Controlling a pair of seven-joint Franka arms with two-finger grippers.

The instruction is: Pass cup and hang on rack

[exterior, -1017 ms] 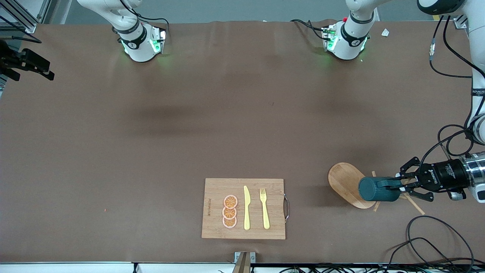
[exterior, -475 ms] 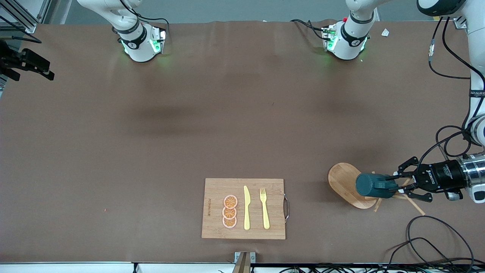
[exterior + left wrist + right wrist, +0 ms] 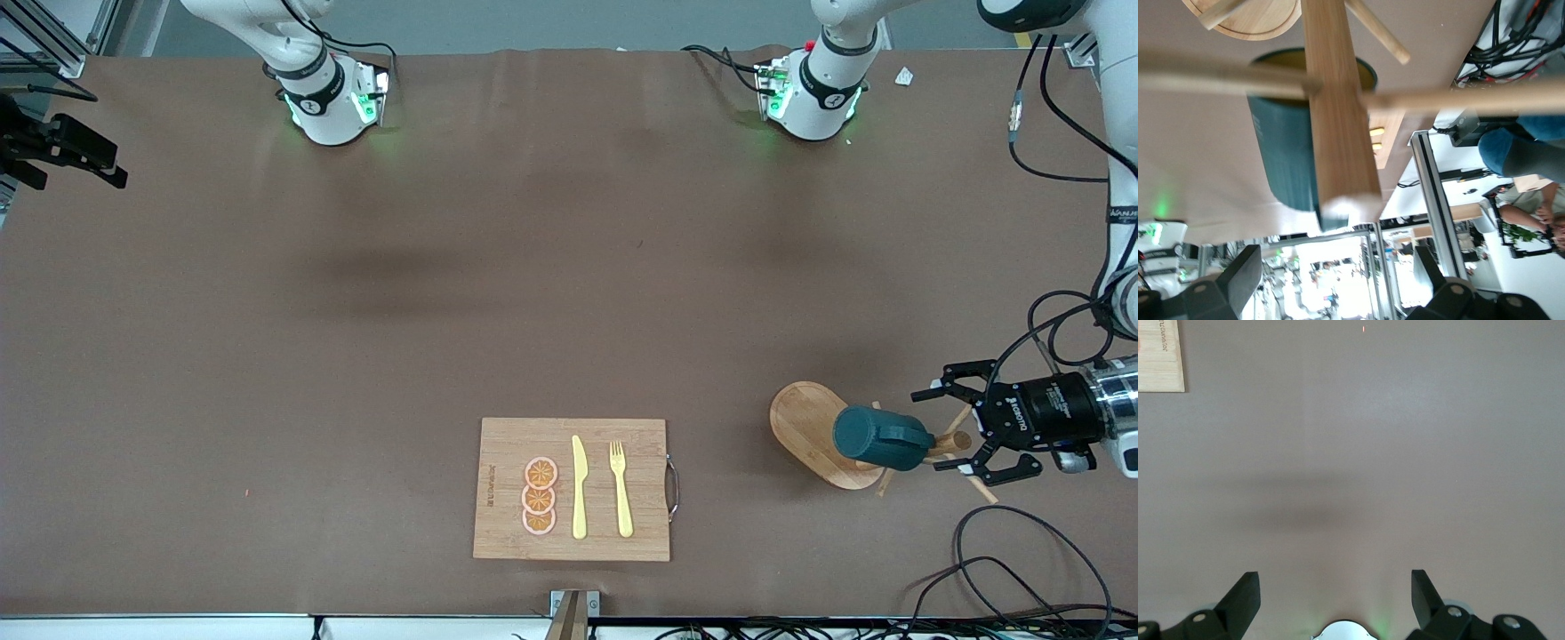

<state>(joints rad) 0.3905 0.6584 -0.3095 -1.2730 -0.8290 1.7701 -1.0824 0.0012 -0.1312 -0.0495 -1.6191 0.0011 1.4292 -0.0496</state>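
We note the dark teal cylindrical cup (image 3: 876, 437) hanging on the light wooden mug-tree rack (image 3: 813, 431), left end effector (image 3: 958, 431) spread wide and empty to clear the pegs, right end effector (image 3: 1335, 600) open, waiting above bare desk (image 3: 444, 293).

I am operating in a robotics laboratory, not a home kitchen. The brown-covered table (image 3: 444, 311) carries two bolted arm bases (image 3: 333, 102) lit with green status lights. Loose black cables (image 3: 1005, 569) trail at the table's edge toward the left arm's end. Aluminium framing (image 3: 1428, 193) shows in the left wrist view. A seated person (image 3: 1531, 207) at a workstation also shows there.
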